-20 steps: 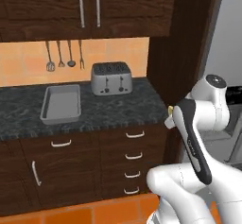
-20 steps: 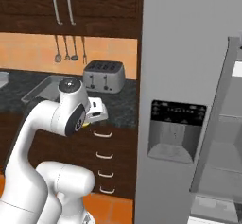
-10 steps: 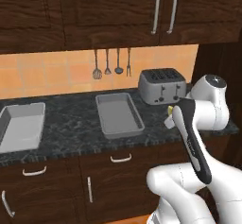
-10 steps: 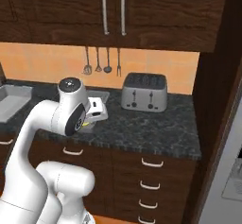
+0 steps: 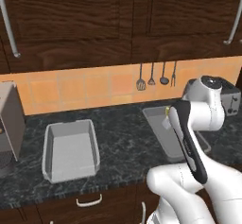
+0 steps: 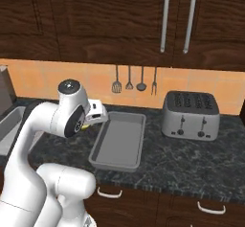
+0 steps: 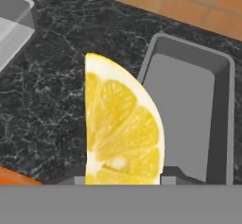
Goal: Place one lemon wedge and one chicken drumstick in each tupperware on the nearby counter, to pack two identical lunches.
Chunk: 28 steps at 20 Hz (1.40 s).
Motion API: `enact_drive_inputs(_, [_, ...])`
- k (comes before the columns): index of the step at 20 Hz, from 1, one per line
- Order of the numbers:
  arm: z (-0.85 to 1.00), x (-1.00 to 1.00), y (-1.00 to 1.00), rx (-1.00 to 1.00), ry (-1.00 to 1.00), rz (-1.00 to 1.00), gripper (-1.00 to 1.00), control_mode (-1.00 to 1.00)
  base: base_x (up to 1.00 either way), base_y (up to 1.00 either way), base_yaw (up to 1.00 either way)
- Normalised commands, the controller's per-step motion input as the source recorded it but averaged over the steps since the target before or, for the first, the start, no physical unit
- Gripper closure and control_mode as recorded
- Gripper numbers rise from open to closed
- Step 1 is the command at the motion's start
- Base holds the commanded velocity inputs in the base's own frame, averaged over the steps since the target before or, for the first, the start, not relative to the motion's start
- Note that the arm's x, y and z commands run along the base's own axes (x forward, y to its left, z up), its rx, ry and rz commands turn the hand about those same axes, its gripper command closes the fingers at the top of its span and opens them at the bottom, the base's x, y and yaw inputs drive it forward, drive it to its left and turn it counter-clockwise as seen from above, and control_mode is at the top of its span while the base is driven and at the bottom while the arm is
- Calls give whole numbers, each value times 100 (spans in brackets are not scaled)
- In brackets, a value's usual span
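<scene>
I hold the yellow wedge (image 7: 124, 128) pinched in my gripper (image 7: 124, 173) above the counter (image 7: 56, 100), a tray (image 7: 189, 105) at two o'clock, both trays looking empty, so all packing remains.

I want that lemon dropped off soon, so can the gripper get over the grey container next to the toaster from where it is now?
Probably yes. The gripper, shut on the lemon wedge, hangs by that tupperware's near-left edge, and nothing stands between them on the counter.
</scene>
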Motion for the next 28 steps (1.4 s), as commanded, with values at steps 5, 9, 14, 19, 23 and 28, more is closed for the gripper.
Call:
enact_drive_inputs(5, [-61, 58, -60, 4, 13, 0, 100, -100, 0, 0, 0])
enact_drive_inputs(9, [-34, 63, -92, 12, 9, 0, 100, -100, 0, 0, 0])
enact_drive_inputs(14, [-45, 94, -29, 9, 15, 0, 100, -100, 0, 0, 0])
enact_drive_inputs(19, [-45, 89, 0, 5, 16, 0, 100, -100, 0, 0, 0])
enact_drive_inputs(23, [-54, 58, -9, 0, 7, 4, 100, -100, 0, 0, 0])
enact_drive_inputs(28, [-55, 43, -8, 0, 0, 2, -100, -100, 0, 0, 0])
